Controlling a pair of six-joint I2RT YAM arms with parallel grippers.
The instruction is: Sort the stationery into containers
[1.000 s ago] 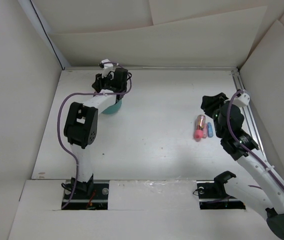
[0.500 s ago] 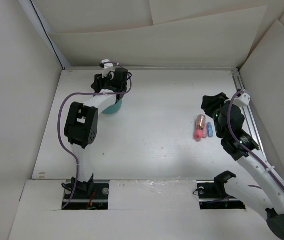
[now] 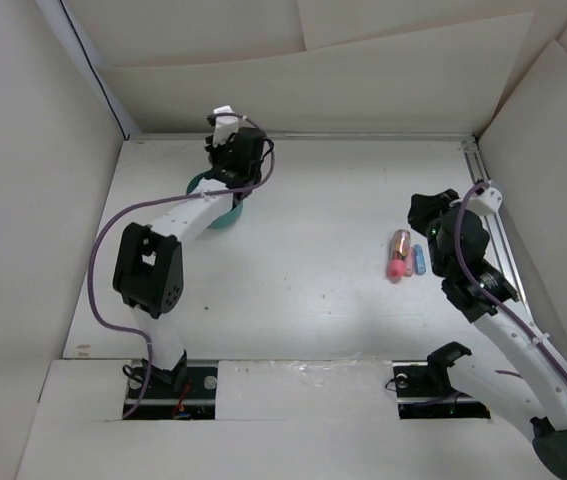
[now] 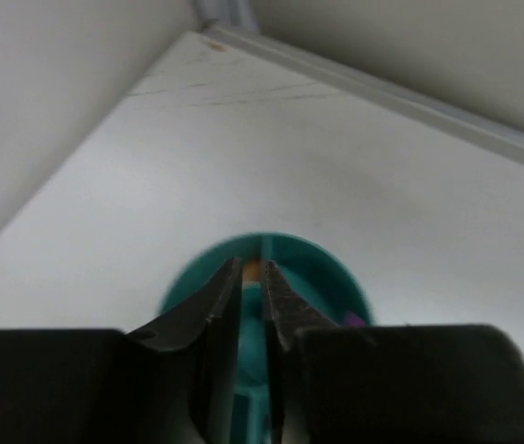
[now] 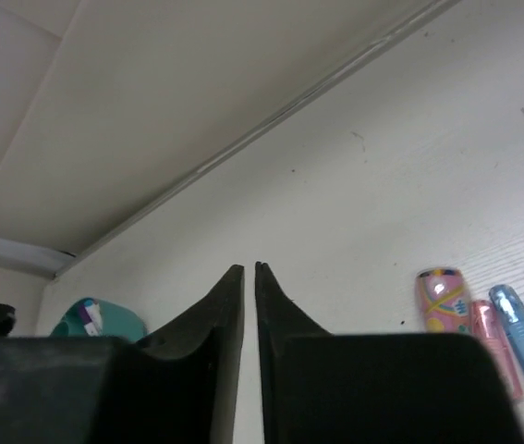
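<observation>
From above, the left arm (image 3: 188, 213) covers most of the teal cup (image 3: 226, 221); up close, the left tool (image 4: 250, 270) hides its near half, its contents only blurred orange and purple specks.

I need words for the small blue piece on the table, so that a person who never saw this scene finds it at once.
On the right side of the white table, just left of the right arm, three stubby pieces lie close together. The blue piece is the one nearest that arm, beside the pink piece, and the only blue one there.
</observation>
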